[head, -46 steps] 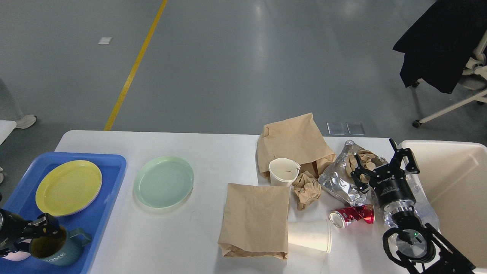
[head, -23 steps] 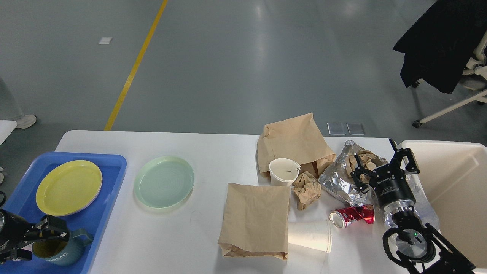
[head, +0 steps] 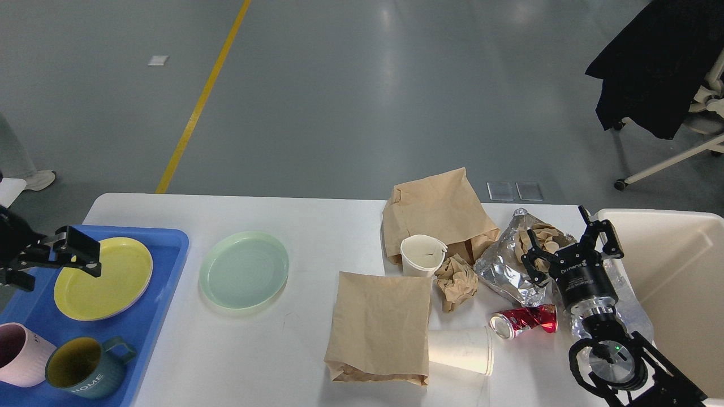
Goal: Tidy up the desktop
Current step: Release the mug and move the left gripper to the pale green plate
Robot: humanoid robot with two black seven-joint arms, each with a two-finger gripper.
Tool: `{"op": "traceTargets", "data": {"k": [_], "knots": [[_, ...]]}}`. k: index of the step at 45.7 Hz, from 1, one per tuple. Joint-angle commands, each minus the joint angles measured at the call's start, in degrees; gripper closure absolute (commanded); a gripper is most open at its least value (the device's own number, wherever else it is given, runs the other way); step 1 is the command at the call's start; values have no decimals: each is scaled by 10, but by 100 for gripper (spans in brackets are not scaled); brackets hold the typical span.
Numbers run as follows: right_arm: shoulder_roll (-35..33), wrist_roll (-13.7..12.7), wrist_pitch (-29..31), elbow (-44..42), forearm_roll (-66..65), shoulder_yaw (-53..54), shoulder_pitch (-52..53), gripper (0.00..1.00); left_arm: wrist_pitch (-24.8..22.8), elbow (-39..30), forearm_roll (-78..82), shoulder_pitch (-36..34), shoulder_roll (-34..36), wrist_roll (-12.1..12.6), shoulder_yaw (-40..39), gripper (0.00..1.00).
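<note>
Now, left gripper (head: 79, 252) hovers over the tray (head: 164, 282), jaws' state unclear; the right (head: 571, 243), jaws spread, should next take tabletop (head: 271, 350) litter.

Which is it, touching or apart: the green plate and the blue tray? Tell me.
Apart. The head view shows a strip of white desktop between the green plate and the right rim of the blue tray.

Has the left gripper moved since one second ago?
Yes. The left gripper has lifted off the teal mug and now sits farther back, beside the yellow plate in the blue tray.
</note>
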Motion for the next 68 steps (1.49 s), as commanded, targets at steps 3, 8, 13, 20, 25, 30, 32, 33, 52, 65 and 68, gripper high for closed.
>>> {"op": "traceTargets", "data": {"k": [3,8,13,20,25,30,32,33,52,65,68], "knots": [[0,0,0,0,0,0,0,0,-63,-63,-115,-137,-86,0,19,5],[0,0,0,0,0,0,0,0,-90,-86,-168,-196,-137,0,15,5],[0,0,0,0,0,0,0,0,-104,-101,-199,-241,-177,1,1,5],[0,0,0,0,-2,0,0,0,-105,-115,-224,-246,-191,1,-27,5],[0,0,0,0,0,0,0,0,-104,-114,-234,-239,-200,-1,-31,5],[0,0,0,0,0,0,0,0,-103,-112,-231,-234,-199,3,-30,4],[0,0,0,0,0,0,0,0,-103,-112,-230,-233,-196,4,-27,4],[0,0,0,0,0,0,0,0,-103,-112,-230,-232,-194,4,-26,4],[0,0,0,0,-2,0,0,0,34,-8,-362,45,-198,-18,-34,14],[0,0,0,0,0,0,0,0,149,110,-443,274,-181,-10,-116,15],[0,0,0,0,0,0,0,0,154,143,-484,324,-174,9,-136,20]]}}
